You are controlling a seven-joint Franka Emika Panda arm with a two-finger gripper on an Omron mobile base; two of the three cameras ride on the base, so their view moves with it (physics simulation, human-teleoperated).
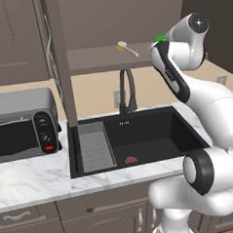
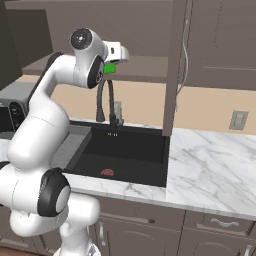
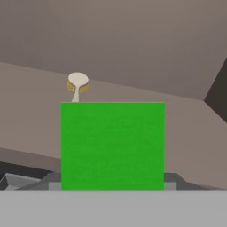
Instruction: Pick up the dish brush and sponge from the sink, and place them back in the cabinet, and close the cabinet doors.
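Flat brown cabinet (image 1: pixel 105 58) shelf under round-headed dish brush (image 1: pixel 126 47), square green sponge (image 3: pixel 112 145).

You had open shelf (image 1: pixel 100 58) w/ only the dish brush (image 1: pixel 127 48) on it; door (image 1: pixel 62 68) edge stood left.

The sponge (image 3: pixel 112 145) shows a flat, matt green face with a faint grainy texture. Behind it, the dish brush (image 3: pixel 77 84) looks like smooth cream plastic with yellow bristles. The cabinet (image 1: pixel 100 58) shelf reads as dull brown wood, no shine. Below, the worktop (image 2: pixel 210 165) is polished white marble with grey veins, the sink (image 1: pixel 144 138) is matt black, and the toaster oven (image 1: pixel 22 123) looks like brushed grey metal.
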